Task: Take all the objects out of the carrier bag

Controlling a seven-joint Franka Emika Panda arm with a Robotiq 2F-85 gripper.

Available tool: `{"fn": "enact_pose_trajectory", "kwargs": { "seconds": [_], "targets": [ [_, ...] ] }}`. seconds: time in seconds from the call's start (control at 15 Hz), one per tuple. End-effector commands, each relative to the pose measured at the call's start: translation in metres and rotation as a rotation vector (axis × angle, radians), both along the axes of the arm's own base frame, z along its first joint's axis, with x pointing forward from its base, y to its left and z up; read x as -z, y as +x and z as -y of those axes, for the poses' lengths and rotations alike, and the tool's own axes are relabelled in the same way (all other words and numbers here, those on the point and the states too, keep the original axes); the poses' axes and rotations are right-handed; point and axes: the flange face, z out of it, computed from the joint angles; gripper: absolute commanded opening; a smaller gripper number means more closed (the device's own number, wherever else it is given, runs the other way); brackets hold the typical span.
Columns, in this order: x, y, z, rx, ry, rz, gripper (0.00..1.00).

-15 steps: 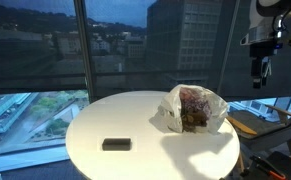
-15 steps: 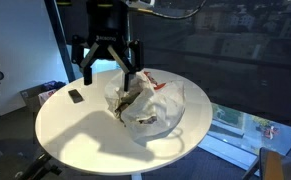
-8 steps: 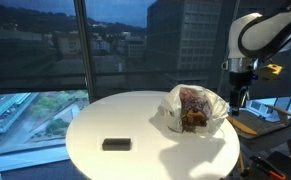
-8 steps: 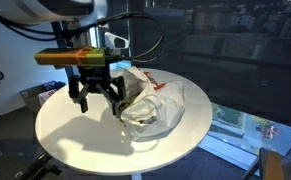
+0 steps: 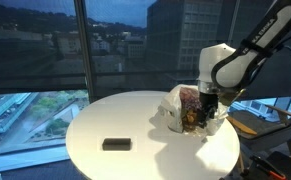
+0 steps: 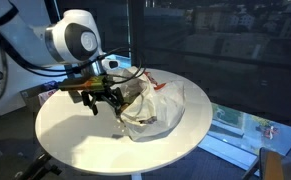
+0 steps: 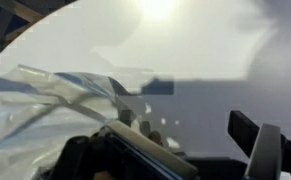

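With the black two-finger gripper (image 6: 106,100) spread wide and empty beside the crumpled translucent plastic bag (image 6: 157,110) at frame centre, we judge that reaching inside to grasp comes next.

Gripper (image 6: 107,100) is down low with its jaws spread. The crumpled plastic of the carrier bag (image 6: 157,108) presses right up against it on one side, and that's the one obstacle. On the side away from the bag, bare white table (image 5: 135,118) lies wide open. A small black block (image 5: 116,144) sits well apart across the tabletop. Above the gripper there's only the robot's own arm (image 6: 70,40). The window glass (image 5: 45,50) stands beyond the table's far edge.
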Motion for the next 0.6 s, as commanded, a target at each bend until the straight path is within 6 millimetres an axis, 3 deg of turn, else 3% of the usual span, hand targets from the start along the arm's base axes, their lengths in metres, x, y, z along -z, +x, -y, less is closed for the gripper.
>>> {"fn": "enact_pose_trajectory", "kwargs": {
  "seconds": [0.0,0.33,0.53],
  "targets": [
    [0.002,0.036,-0.006,-0.02,-0.075,0.129,1.0],
    [0.021,0.063,0.014,-0.02,-0.189,0.26,1.0],
    [0.058,0.063,0.034,0.017,-0.241,0.259,1.0]
  ]
}}
